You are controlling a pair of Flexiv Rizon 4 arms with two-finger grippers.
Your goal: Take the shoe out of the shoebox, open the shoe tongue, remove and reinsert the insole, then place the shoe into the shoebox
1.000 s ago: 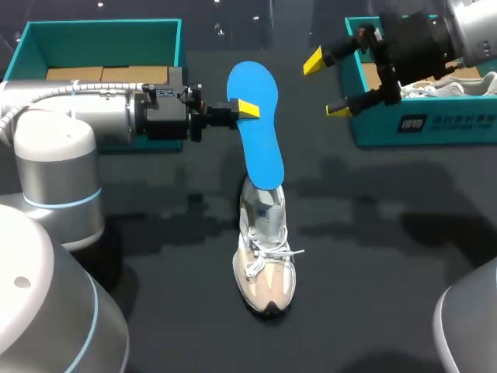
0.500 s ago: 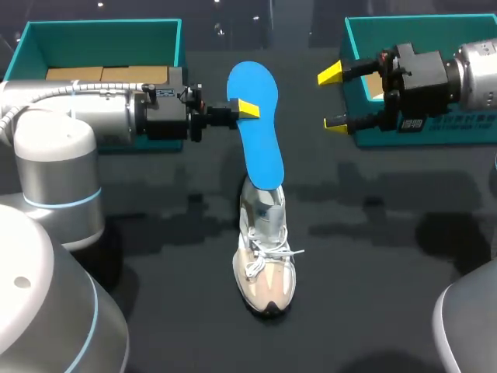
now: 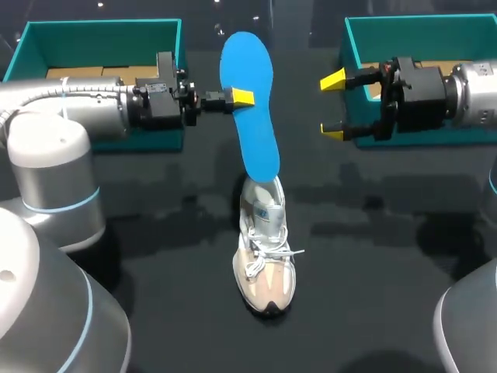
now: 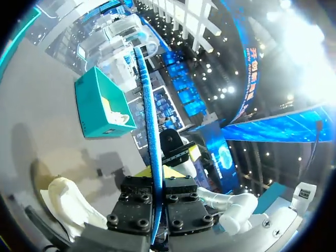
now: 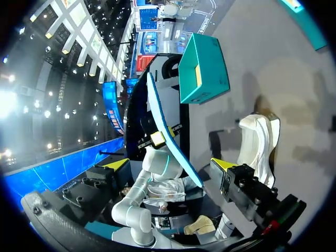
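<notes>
The dark table [image 3: 373, 295] lay under everything. My left arm [image 3: 70, 116] came in across its far left part and my right arm [image 3: 474, 93] across its far right, both held above the surface. Two teal shoeboxes stood at the far edge: the left shoebox [image 3: 101, 35] behind my left arm, with tan cardboard [image 3: 101, 74] showing inside, and the right shoebox [image 3: 365, 31] behind my right arm.

Between the arms the blue insole [image 3: 250, 109] was held nearly level in the air, its near end sloping down a little. Its lower end was in the air above the shoe [image 3: 265, 264], clear of it. The shoe, pale with white laces, rested upright on its sole in the middle of the table, toe toward the near edge, outside both boxes.

My left gripper [image 3: 242, 98] had its jaws clamped flat on the insole's upper part, one finger on each face. My right gripper [image 3: 334, 105] hung beside the insole, apart from it, jaws spread wide and holding nothing.
</notes>
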